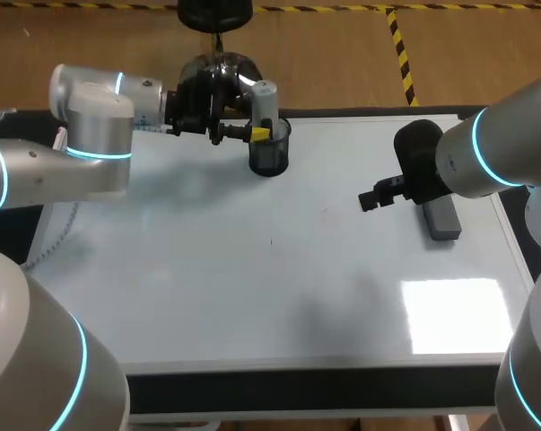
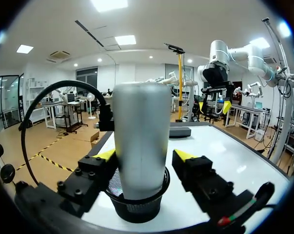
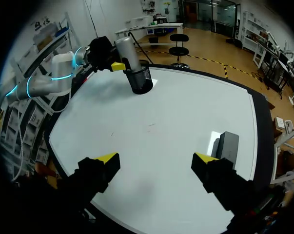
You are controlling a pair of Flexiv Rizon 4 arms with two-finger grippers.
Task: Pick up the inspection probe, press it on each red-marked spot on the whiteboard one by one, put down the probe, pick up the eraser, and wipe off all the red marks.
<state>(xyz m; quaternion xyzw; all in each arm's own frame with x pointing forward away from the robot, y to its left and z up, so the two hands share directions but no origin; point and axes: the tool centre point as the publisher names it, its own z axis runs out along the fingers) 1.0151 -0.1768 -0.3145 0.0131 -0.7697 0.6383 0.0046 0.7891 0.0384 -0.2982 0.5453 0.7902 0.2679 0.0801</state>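
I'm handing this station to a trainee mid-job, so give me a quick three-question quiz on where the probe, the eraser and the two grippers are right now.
1. True or false: the probe stands upright in the mesh cup.
2. The right gripper is: A, shut on the eraser; B, open above the whiteboard; C, shut on the probe.
3. Which gripper is at the probe?

Key: 1 true. 2 B; the eraser lies free on the whiteboard. 3 the left gripper.
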